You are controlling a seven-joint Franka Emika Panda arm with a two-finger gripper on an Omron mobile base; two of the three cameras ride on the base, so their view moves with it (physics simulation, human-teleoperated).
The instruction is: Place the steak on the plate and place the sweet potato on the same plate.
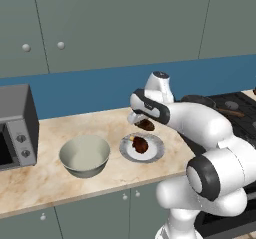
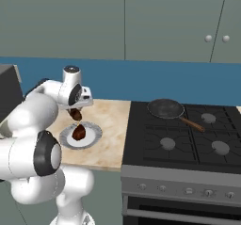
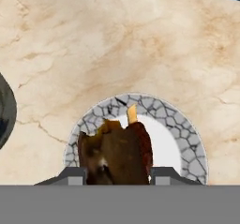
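1. Carrying the sweet potato [image 1: 145,125], pinched between the two fingers of the gripper [image 1: 145,123]; fingers spread only as wide as the lump, tips [image 3: 70,175] seen either side of it in the hand view.
2. Judged stiff, knobbly, light; uneven skin likely grips well. Hold looks taken across the short width near the middle, sensible for an elongated lump; off-centre hold could let it swing.
3. Hanging above the plate [image 1: 156,151], over its far edge, apart from the surface; release not yet made.
4. Noted directly below: steak [image 1: 140,144] lying on the plate's white centre, yellow-orange bit [image 3: 132,113] at one edge. Flattish, probably soft; first half of task judged done.
5. Risk: dropping onto the steak could make the sweet potato roll toward the rim; free white area beside the steak preferable.
6. Beside the plate on the marble counter [image 1: 55,133]: deep pale bowl [image 1: 85,155], near but apart.
7. Farther off: microwave [image 1: 16,125], stove with frying pan [image 2: 165,108], blue backsplash, grey cabinets.
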